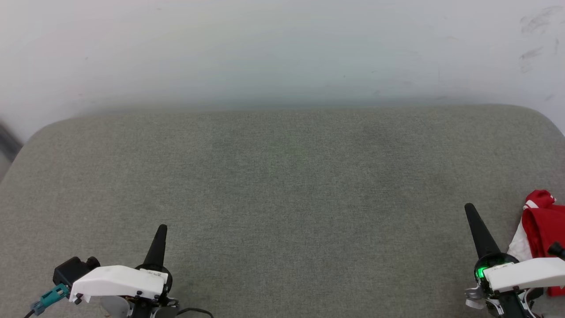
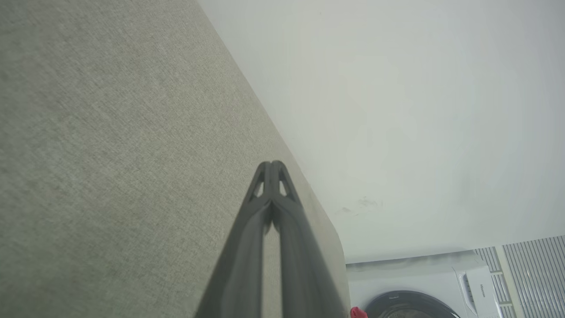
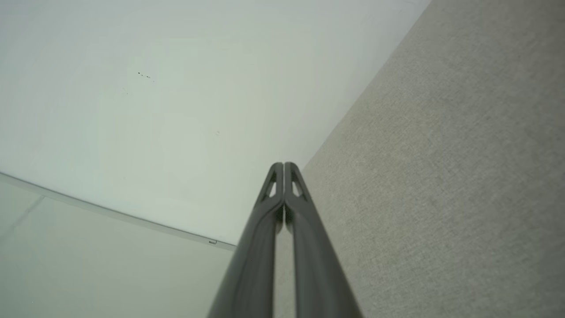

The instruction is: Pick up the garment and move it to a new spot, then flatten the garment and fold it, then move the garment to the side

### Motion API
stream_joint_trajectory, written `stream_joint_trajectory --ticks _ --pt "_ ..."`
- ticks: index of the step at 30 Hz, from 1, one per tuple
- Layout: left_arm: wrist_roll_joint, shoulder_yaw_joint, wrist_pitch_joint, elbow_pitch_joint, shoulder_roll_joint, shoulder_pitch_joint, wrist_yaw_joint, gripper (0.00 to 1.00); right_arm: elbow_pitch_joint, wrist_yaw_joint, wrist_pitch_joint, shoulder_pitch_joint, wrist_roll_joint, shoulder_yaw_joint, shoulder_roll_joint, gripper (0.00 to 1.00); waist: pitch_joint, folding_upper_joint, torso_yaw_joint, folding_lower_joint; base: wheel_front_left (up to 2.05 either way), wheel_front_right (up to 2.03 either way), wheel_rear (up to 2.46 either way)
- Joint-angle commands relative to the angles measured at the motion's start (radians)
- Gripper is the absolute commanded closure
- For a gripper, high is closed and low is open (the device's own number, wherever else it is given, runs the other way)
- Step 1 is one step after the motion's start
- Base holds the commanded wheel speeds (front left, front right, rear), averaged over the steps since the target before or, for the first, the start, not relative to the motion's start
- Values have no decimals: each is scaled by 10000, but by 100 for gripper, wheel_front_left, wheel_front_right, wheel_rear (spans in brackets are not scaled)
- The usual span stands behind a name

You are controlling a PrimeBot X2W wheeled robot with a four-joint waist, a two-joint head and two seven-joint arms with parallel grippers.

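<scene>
Likely soft, light and floppy, so pinch the crumpled red jersey T-shirt (image 1: pixel 543 227) at a raised fold, with left gripper (image 1: pixel 161 232) and right gripper (image 1: pixel 471 214) both closed on nothing.

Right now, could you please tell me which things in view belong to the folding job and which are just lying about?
Part of the job:
garment, bunched at the right edge of the grey padded surface
left end effector and right end effector, both shut and empty

Just there:
washing machine
white wall
</scene>
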Motion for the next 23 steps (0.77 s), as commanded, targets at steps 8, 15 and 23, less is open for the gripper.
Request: stream_joint_trajectory --ticks 8,15,23 --pt "-690 413 246 78 -197 -307 -324 100 180 -2 61 -322 935 -69 33 100 22 0 33 -1 0 0 0" --pt "-1160 653 412 175 -369 -373 -519 100 347 -1 87 -403 1563 -101 46 100 40 0 61 -1 0 0 0" --pt "-1601 882 587 262 -503 -435 -705 100 512 -1 117 -493 2157 -132 60 100 58 0 89 -1 0 0 0"
